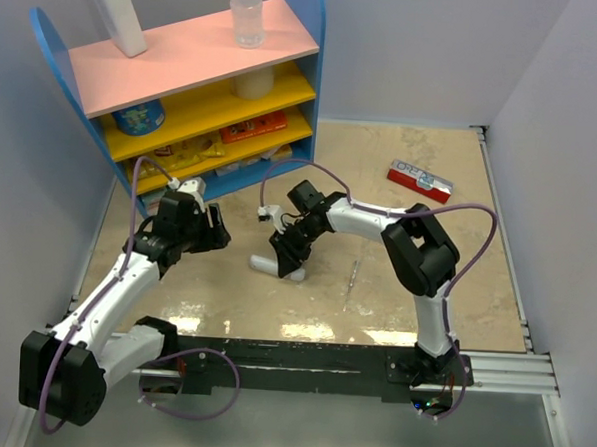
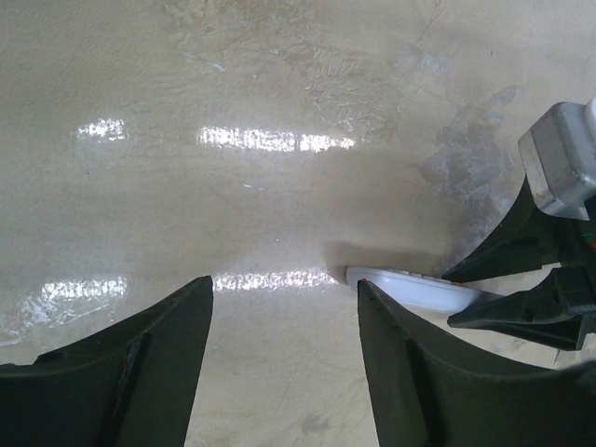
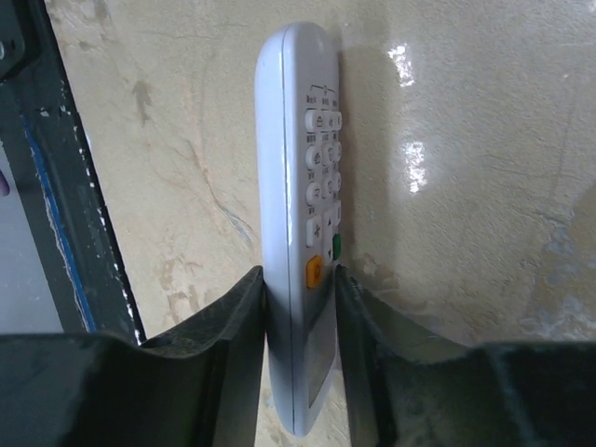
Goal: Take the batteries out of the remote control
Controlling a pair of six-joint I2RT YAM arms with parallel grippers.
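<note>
The remote control (image 1: 266,265) is a slim white bar near the middle of the table. My right gripper (image 1: 289,251) is part open around it. In the right wrist view the remote (image 3: 293,140) stands on its edge between the fingers of the right gripper (image 3: 300,272), its button face turned right, with orange and green buttons near the jaws. My left gripper (image 1: 218,231) is open and empty to the left of the remote. In the left wrist view the remote's end (image 2: 410,289) lies just beyond the right finger of the left gripper (image 2: 284,284). The batteries and the battery bay are hidden.
A red-and-white flat box (image 1: 419,180) lies at the back right. A thin pale stick (image 1: 353,276) lies right of the remote. A blue shelf unit (image 1: 205,88) with bottles and packets stands at the back left. Grey walls close in both sides.
</note>
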